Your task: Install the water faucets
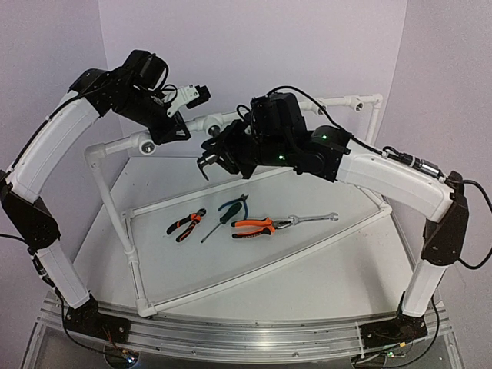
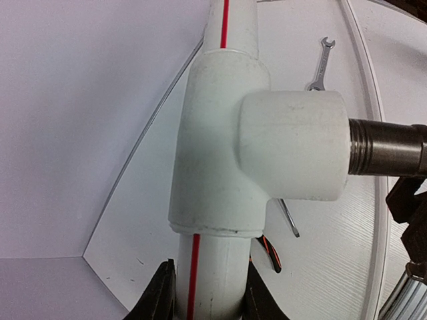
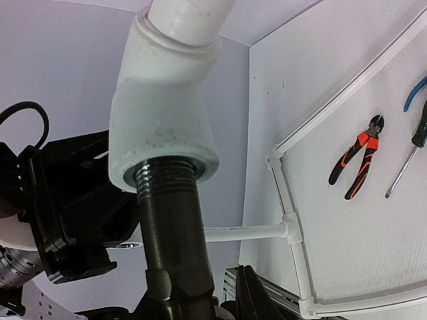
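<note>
The black faucet (image 3: 170, 227) has its threaded end in the socket of a white pipe tee (image 3: 163, 127) on the upper rail of the pipe frame. My right gripper (image 3: 193, 308) is shut on the faucet's body from below, and one finger (image 3: 250, 297) shows beside it. In the left wrist view the faucet's threads (image 2: 387, 148) enter the tee (image 2: 220, 147) from the right. My left gripper (image 2: 208, 297) is shut on the white pipe (image 2: 210, 267) with a red line, just under the tee. From above, both grippers (image 1: 173, 131) (image 1: 209, 154) meet at this tee (image 1: 201, 123).
Small orange-handled pliers (image 1: 187, 224), a green screwdriver (image 1: 224, 215), larger orange pliers (image 1: 255, 227) and a wrench (image 1: 311, 220) lie on the table inside the white pipe frame (image 1: 123, 223). More tees (image 1: 357, 104) sit on the back rail.
</note>
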Motion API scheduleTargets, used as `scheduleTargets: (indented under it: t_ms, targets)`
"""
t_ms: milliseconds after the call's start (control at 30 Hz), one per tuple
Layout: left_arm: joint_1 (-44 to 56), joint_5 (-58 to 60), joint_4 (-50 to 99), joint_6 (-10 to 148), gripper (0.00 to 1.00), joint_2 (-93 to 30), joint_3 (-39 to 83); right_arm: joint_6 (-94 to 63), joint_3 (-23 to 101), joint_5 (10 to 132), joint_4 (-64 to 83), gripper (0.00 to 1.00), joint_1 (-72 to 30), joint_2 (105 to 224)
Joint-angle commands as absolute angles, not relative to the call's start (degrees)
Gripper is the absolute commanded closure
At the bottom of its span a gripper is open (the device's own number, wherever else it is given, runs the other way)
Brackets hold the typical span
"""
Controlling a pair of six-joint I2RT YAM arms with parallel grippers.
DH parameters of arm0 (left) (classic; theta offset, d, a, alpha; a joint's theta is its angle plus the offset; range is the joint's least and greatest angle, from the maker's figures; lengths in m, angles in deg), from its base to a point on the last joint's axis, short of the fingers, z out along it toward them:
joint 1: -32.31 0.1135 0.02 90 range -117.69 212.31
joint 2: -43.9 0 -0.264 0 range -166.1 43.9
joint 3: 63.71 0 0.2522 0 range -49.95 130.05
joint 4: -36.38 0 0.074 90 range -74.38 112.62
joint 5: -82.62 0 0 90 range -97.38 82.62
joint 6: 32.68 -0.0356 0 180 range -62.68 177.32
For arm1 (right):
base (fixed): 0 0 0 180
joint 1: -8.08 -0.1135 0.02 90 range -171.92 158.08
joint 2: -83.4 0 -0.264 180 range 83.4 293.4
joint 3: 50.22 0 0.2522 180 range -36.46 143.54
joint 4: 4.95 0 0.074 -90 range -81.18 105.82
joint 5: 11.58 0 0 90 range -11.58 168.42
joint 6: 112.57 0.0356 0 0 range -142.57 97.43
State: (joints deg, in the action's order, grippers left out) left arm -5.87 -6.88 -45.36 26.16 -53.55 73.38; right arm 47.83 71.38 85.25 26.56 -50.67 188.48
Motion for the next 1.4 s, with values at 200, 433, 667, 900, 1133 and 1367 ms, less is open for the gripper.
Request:
scheduleTargets:
  t_ms: [200, 433, 667, 900, 1133, 1367]
  targets:
    - [-6.36, -2.45, -46.72, 48.36, 1.00, -54.97, 70.02, 60.26, 69.92, 95.19, 4.69, 1.00, -43.07, 188.43]
    - [-6.36, -2.26, -46.64, 48.30, 1.00, -54.82, 69.59, 62.50, 64.12, 98.24, 1.24, 1.00, -43.08, 186.18]
    - [-6.38, -2.31, -47.76, 47.76, 1.00, -55.03, 70.42, 63.53, 63.03, 98.55, 1.17, 1.00, -43.08, 186.47]
    - [-6.37, -4.78, -47.68, 44.63, 0.93, -54.60, 71.09, 61.91, 64.60, 98.94, 1.25, 1.00, -43.09, 186.32]
    - [-6.36, -5.47, -47.90, 42.59, 0.76, -54.45, 71.79, 63.22, 63.62, 98.92, 1.52, 1.00, -43.11, 186.35]
    - [-6.36, -6.21, -48.26, 42.03, 0.54, -54.45, 73.93, 63.50, 62.79, 99.44, 1.80, 1.00, -43.15, 185.81]
